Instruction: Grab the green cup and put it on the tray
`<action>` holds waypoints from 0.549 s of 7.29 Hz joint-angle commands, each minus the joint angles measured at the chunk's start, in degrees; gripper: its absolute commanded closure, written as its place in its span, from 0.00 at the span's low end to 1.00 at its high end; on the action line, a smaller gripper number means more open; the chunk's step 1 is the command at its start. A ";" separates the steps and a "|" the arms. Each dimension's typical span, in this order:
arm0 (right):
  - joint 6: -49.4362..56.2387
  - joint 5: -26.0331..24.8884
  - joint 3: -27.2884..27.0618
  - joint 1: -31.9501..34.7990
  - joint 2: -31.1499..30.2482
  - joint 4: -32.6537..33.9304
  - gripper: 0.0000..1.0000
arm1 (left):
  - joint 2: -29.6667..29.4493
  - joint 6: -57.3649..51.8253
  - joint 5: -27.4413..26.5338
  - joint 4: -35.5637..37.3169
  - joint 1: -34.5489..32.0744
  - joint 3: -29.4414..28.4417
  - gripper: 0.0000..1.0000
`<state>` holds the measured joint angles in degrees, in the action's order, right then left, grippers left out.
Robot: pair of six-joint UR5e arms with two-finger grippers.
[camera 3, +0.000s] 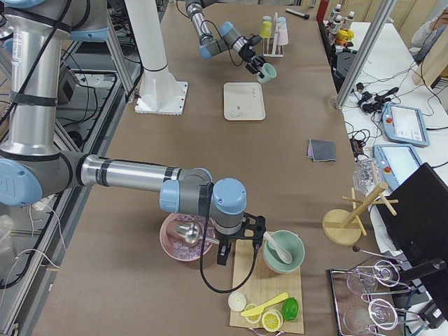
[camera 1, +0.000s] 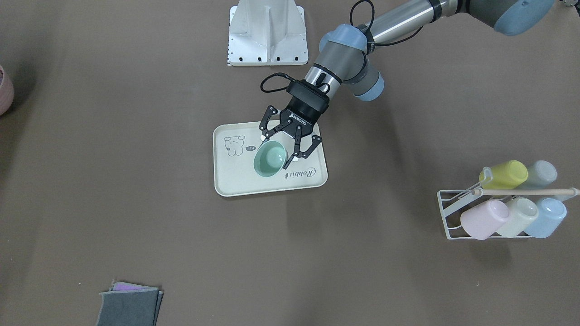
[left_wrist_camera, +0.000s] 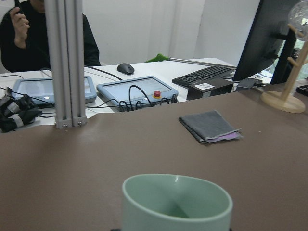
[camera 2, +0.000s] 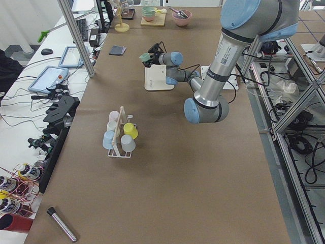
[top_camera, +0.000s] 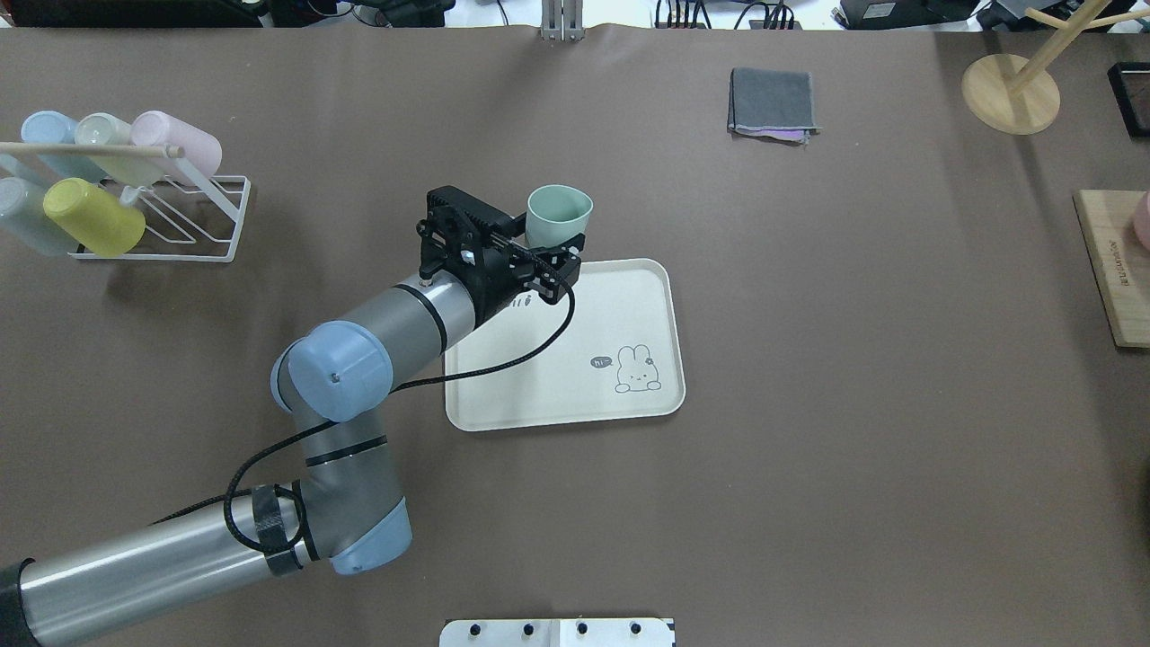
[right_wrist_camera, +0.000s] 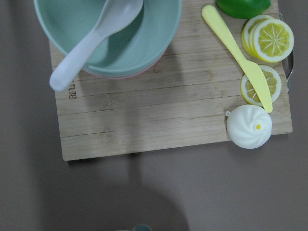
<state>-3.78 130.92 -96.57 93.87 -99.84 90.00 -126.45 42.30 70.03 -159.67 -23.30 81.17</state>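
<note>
Currently your left gripper (camera 1: pixel 278 148) has the green cup (camera 1: pixel 270 159) clamped between its fingers, mouth up and lifted clear of the table. From the front camera the cup shows over the tray (camera 1: pixel 235 181), beside the word "Rabbit". From overhead it shows just past the tray's far edge, so you cannot tell exactly which spot lies beneath it. The right gripper (camera 3: pixel 234 246) hovers over a wooden board (right_wrist_camera: pixel 159 120) that carries a bowl (right_wrist_camera: pixel 144 38). Only the side camera shows it, with its jaws wide open.
</note>
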 commanded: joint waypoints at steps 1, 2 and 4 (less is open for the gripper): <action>0.00 0.04 0.06 0.00 0.00 0.00 0.00 | -1.77 -1.08 -3.29 -6.50 4.21 -5.29 1.00; 0.00 0.04 -0.02 0.00 0.00 0.00 0.00 | -1.78 -3.78 -4.54 -9.83 4.83 -7.93 1.00; 0.00 0.04 -0.02 0.00 0.00 0.00 0.00 | -1.78 -7.84 -5.52 -16.61 5.28 -11.82 1.00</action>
<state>-3.78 130.95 -96.58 93.87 -99.84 90.00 -128.19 36.60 65.08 -172.48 -18.43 71.59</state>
